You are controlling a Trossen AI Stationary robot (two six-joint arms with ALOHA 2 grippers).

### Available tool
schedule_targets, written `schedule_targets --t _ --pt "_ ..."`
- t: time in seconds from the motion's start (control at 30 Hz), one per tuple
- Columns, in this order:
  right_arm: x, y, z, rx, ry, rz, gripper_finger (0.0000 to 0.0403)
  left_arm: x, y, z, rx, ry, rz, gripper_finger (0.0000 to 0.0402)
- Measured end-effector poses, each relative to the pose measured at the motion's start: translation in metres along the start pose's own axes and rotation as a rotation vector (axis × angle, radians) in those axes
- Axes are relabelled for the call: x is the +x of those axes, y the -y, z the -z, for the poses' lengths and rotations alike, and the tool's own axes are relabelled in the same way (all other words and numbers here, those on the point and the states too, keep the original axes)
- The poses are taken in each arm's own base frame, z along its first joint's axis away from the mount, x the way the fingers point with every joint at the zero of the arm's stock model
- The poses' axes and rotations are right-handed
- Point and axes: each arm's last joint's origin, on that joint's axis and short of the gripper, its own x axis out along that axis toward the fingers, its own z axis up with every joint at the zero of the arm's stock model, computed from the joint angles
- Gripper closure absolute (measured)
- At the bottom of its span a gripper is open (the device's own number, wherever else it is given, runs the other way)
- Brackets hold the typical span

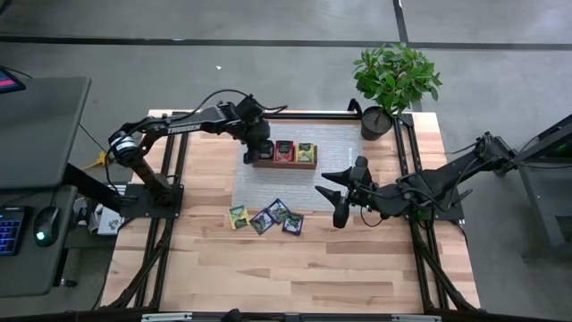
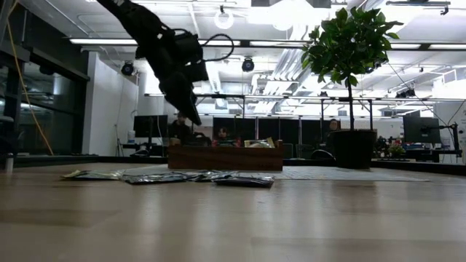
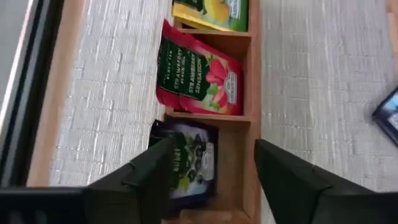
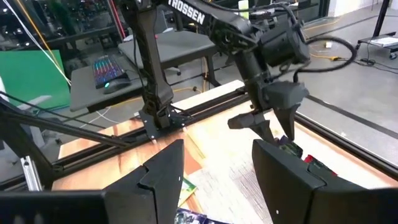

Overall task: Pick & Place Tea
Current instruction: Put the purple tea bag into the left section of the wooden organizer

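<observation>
One dark packet (image 3: 186,158) in tray (image 3: 249,118), between parted left fingers (image 3: 149,171)

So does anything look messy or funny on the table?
A little. Four tea packets lie loose in an untidy, overlapping row at the mat's edge, outside the wooden tray. In the tray, the red packet sits crooked, poking over one side. Nothing looks torn or spilled.

A dark gripper (image 2: 191,109) hangs from above, its tip just over the left end of a brown wooden tray (image 2: 225,157). Packets poke above the tray's rim. Below and nearer than the gripper, flat tea packets (image 2: 167,176) lie on the table (image 2: 233,218). Well to its right stands a potted plant (image 2: 352,80).
</observation>
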Motion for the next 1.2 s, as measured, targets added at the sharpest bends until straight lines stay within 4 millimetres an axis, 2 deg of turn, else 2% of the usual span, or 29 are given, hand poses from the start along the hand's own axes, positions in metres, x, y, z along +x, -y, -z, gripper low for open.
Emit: schedule_targets --t 0.1,0.27,0.4,0.53,0.73,0.9,1.13,1.2 --pt "0.0 0.0 0.0 -0.004 -0.001 0.0 0.0217 -0.011 0.0 -0.007 0.005 0.006 -0.01 0.0163" --pt "0.0 0.002 0.006 0.006 -0.058 -0.014 0.0217 -0.036 0.004 -0.014 0.011 0.023 -0.024 0.0159" --pt "0.006 0.001 0.018 0.026 -0.161 -0.035 0.0217 -0.048 0.019 -0.019 0.043 0.036 -0.008 0.0159" --pt "0.023 -0.006 0.038 0.013 -0.26 -0.066 0.0218 -0.055 0.046 -0.029 0.09 0.055 0.035 0.0159" --pt "0.057 -0.015 0.073 -0.003 -0.393 -0.099 0.0218 -0.049 0.089 -0.04 0.146 0.029 0.068 0.0159" --pt "0.079 -0.018 0.091 0.03 -0.438 -0.134 0.0217 -0.043 0.12 -0.042 0.161 0.014 0.071 0.0159" --pt "0.095 -0.019 0.097 0.072 -0.438 -0.185 0.0229 -0.017 0.15 -0.008 0.076 -0.036 0.11 0.0159" --pt "0.097 -0.019 0.098 0.073 -0.436 -0.185 0.0237 -0.011 0.159 0.007 0.041 -0.049 0.126 0.0159"
